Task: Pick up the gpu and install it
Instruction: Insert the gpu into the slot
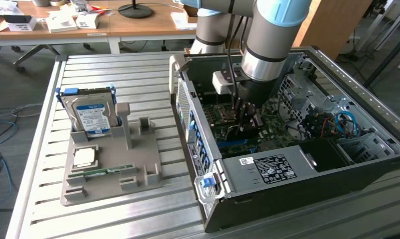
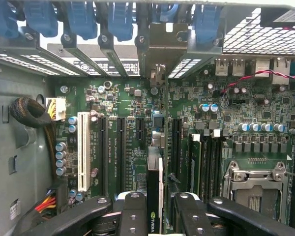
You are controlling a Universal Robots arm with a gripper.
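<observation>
My gripper (image 2: 157, 216) is deep inside the open computer case (image 1: 286, 164), and its black fingers (image 2: 132, 214) are shut on the gpu (image 2: 154, 196). I see the card edge-on in the wrist view, a thin dark slab with a logo on it. It stands upright over the motherboard (image 2: 118, 103), in line with the long black slots. Its silver bracket (image 2: 162, 46) sits at the case's rear slot openings. I cannot tell whether the card's edge is down in a slot. In the exterior view the gripper (image 1: 246, 119) hangs low over the board under the arm's wrist.
A grey fixture (image 1: 113, 164) at the exterior view's left holds a hard drive with a blue label (image 1: 90, 117), a small green RAM stick (image 1: 110, 172) and a white square part (image 1: 84, 157). Inside the case are a white slot (image 2: 83, 147), the CPU socket (image 2: 255, 187), cables (image 1: 336, 124) and blue latches (image 2: 120, 19).
</observation>
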